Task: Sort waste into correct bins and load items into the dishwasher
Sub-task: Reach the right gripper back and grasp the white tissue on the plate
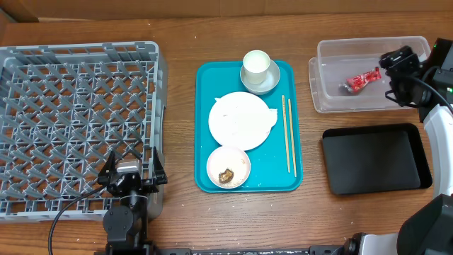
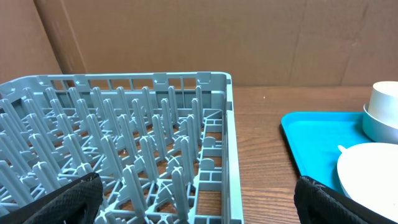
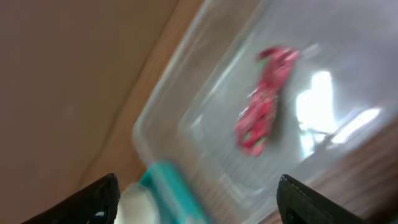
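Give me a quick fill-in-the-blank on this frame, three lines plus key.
1. The ____ wrapper lies inside the clear tub.
2. The white cup stands in a small ____ at the far end of the teal tray.
3. Just right of the plate, the ____ lie on the tray.

Missing words: red; bowl; chopsticks.

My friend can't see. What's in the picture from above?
A teal tray in the middle holds a plate, two bowls, a cup and chopsticks. Left is a grey dish rack; right are a clear tub with a red wrapper and a black tray.
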`<act>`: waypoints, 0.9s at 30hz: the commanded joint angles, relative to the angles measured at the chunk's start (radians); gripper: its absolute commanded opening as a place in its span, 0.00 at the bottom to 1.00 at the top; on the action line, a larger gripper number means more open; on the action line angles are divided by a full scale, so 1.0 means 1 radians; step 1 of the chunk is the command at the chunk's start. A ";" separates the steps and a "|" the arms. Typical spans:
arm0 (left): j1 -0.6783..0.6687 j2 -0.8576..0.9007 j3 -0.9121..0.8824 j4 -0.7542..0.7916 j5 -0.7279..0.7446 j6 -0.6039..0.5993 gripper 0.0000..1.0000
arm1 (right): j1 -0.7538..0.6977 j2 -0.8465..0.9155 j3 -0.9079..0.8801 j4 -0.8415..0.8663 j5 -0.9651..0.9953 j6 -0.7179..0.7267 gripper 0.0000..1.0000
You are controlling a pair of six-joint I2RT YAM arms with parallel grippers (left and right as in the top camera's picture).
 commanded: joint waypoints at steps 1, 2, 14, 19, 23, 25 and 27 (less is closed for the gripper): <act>-0.002 -0.007 -0.003 0.001 0.008 0.015 1.00 | 0.018 -0.033 0.042 0.000 -0.420 -0.129 0.79; -0.002 -0.007 -0.003 0.001 0.008 0.015 1.00 | 0.029 -0.037 0.042 -0.003 -0.477 -0.151 0.77; -0.002 -0.007 -0.003 0.001 0.008 0.015 1.00 | 0.484 -0.017 0.040 -0.212 -0.127 -0.130 1.00; -0.002 -0.007 -0.003 0.001 0.008 0.015 1.00 | 0.719 0.040 0.030 -0.144 0.157 -0.001 1.00; -0.002 -0.007 -0.003 0.001 0.008 0.015 1.00 | 0.858 0.135 0.030 -0.050 0.275 -0.002 1.00; -0.002 -0.007 -0.003 0.001 0.008 0.015 1.00 | 0.916 0.205 0.030 -0.018 0.309 -0.002 1.00; -0.002 -0.007 -0.003 0.001 0.008 0.015 1.00 | 0.948 0.263 0.030 0.005 0.320 -0.011 0.93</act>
